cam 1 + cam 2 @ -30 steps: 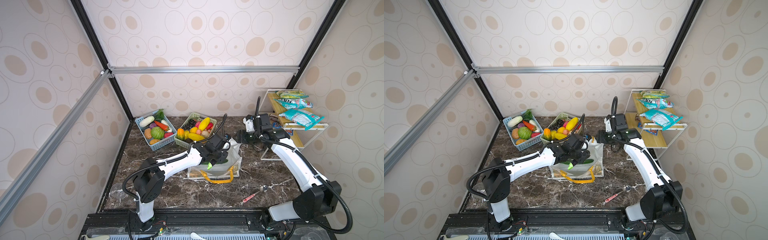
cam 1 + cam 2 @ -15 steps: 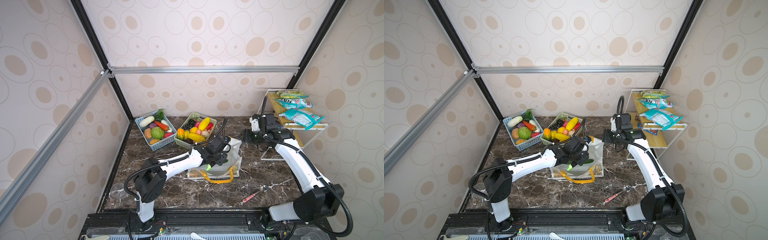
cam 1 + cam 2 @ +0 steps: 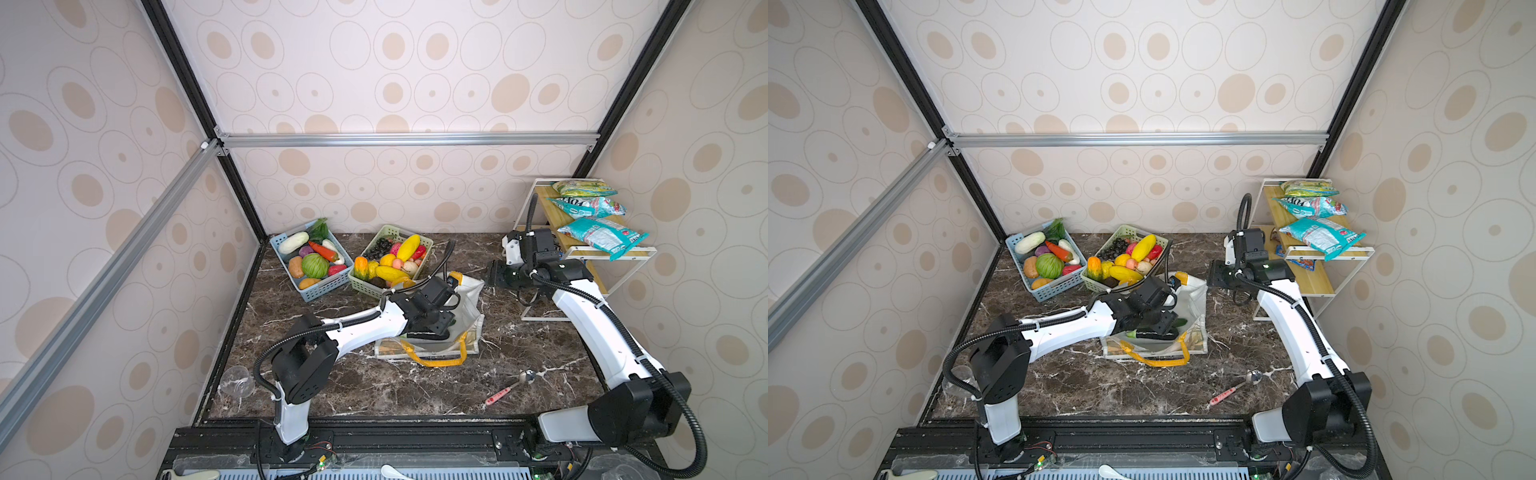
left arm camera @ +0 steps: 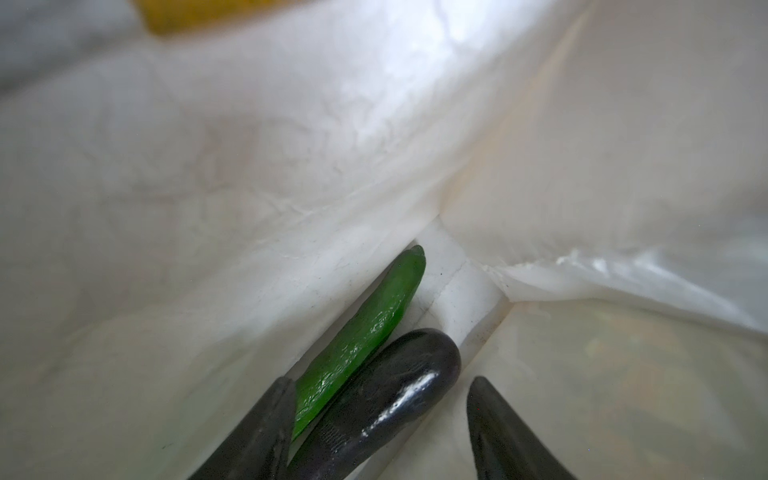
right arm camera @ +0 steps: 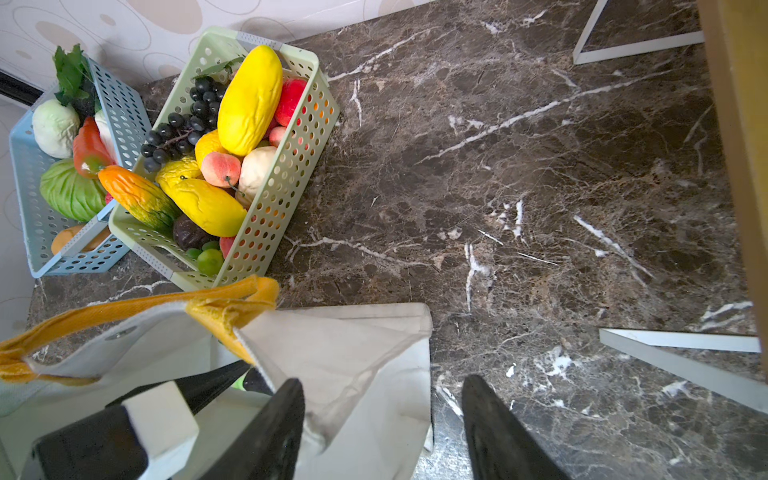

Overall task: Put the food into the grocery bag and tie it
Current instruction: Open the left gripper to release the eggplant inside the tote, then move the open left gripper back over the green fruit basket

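Against a second ago, we see the right arm pulled back from the bag (image 3: 471,291) toward the shelf (image 3: 542,199). The right gripper (image 5: 382,380) now hangs over the surface (image 5: 540,166) just beside the bag's corner, with its jaws apart and nothing between them. The left gripper (image 4: 382,379) is inside the bag, jaws wider than before. The eggplant (image 4: 386,395) lies on the bag floor between the left fingers. It rests against one finger (image 4: 257,428) with a clear gap to the other, so it is not clamped. The cucumber (image 4: 370,324) lies touching the eggplant, tip toward the bag's inner corner. Other food sits in the blue basket (image 3: 324,291) and green basket (image 3: 365,286), and packets (image 3: 602,237) lie on the shelf.
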`<control>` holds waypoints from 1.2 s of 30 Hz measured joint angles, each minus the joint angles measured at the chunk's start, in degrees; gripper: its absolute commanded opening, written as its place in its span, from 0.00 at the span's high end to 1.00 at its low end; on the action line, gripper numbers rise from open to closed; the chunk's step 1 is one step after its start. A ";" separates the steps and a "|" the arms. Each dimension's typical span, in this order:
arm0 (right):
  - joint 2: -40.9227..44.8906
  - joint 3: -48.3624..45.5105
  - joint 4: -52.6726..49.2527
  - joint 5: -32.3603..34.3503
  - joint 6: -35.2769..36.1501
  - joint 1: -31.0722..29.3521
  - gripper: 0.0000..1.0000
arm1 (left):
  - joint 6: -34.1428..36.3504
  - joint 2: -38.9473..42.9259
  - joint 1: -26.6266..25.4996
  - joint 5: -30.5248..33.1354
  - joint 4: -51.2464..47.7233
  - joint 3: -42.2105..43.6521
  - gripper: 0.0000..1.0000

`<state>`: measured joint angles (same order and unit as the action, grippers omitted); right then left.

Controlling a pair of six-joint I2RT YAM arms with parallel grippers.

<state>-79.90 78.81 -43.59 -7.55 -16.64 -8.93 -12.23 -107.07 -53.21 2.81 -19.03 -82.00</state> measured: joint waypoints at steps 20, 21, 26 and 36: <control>0.00 -0.11 -0.13 -1.07 0.02 0.00 0.37 | -1.86 6.36 1.33 4.11 -2.93 -10.23 0.31; 0.00 -0.11 -0.11 -1.25 0.02 0.00 0.37 | -1.95 6.86 1.57 4.44 -2.97 -10.25 0.31; 0.00 -0.11 -0.13 -1.64 0.02 0.00 0.37 | -2.34 9.66 4.68 5.70 -2.93 -10.25 0.31; 0.00 -0.11 -0.11 -2.71 0.00 0.00 0.37 | -3.02 15.15 14.27 7.72 -2.36 -7.41 0.31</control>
<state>-79.90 78.70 -43.70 -10.26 -16.64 -8.93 -15.25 -91.92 -38.94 10.52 -21.39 -89.41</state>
